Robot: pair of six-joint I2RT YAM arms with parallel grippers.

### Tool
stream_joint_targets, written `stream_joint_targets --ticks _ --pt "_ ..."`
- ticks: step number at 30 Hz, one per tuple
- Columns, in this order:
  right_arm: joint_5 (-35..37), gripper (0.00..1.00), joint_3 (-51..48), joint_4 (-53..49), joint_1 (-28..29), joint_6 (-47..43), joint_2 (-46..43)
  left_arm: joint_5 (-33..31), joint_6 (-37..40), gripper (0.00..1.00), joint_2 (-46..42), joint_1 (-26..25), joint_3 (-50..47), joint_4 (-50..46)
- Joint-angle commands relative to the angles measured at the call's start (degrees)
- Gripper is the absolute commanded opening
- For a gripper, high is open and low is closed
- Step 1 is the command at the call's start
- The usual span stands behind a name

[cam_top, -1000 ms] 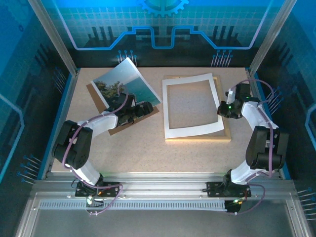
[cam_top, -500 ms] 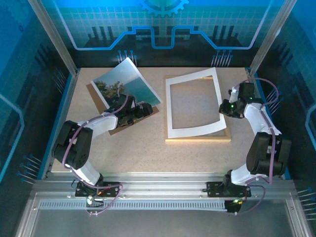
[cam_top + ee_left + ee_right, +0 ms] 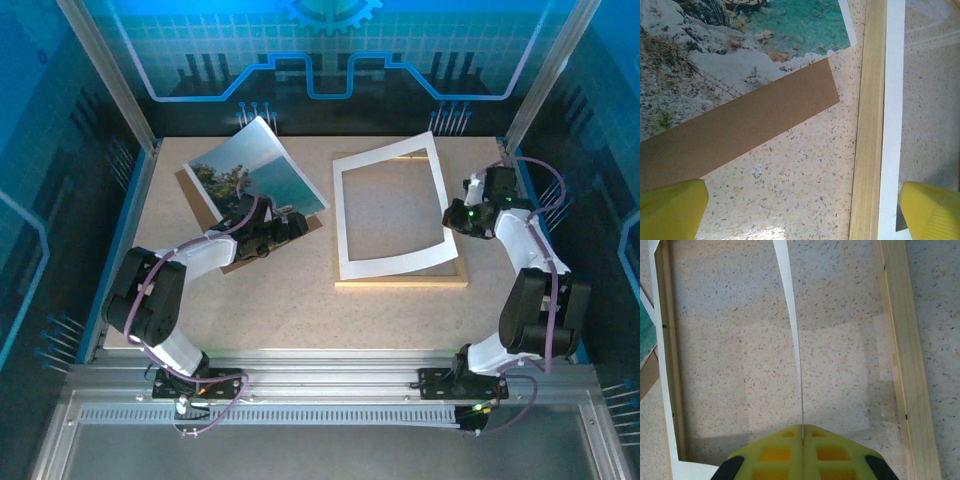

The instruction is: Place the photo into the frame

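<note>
Right gripper (image 3: 802, 432) clamps thin white cardboard mat (image 3: 395, 262) over pale wooden frame (image 3: 900, 340); it may bow, slip. Left gripper (image 3: 802, 207) gapes, glossy coast photo (image 3: 740, 30) ahead.

Soft, even light falls from above on the speckled table (image 3: 290, 300), bright against the dim, blue-lit walls (image 3: 60, 150). In the left wrist view a pale glare patch lies on the table left of the frame (image 3: 867, 125), and the left pincer (image 3: 800, 212) has blurred yellow fingertips (image 3: 670, 210). In the right wrist view pale rectangular sheens and soft grey shadows lie inside the frame; the white mat (image 3: 785, 290) shows a sharp edge, the right pincer (image 3: 802, 440) is blurred.
</note>
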Motion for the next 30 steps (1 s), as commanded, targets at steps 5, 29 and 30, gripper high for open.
stream_joint_targets --ticks 5,29,30 --pt "0.2 0.01 -0.2 -0.9 -2.4 -0.2 -0.6 -0.1 1.6 0.99 -1.7 -0.4 0.0 -0.1" --pt "2.0 0.01 10.6 -10.6 -1.3 -14.4 7.3 1.3 2.8 0.99 0.0 -0.4 3.3 -1.7" --pt "1.7 0.01 10.3 -10.2 -1.2 -14.2 7.3 1.3 3.0 0.99 0.1 -0.3 3.4 -1.7"
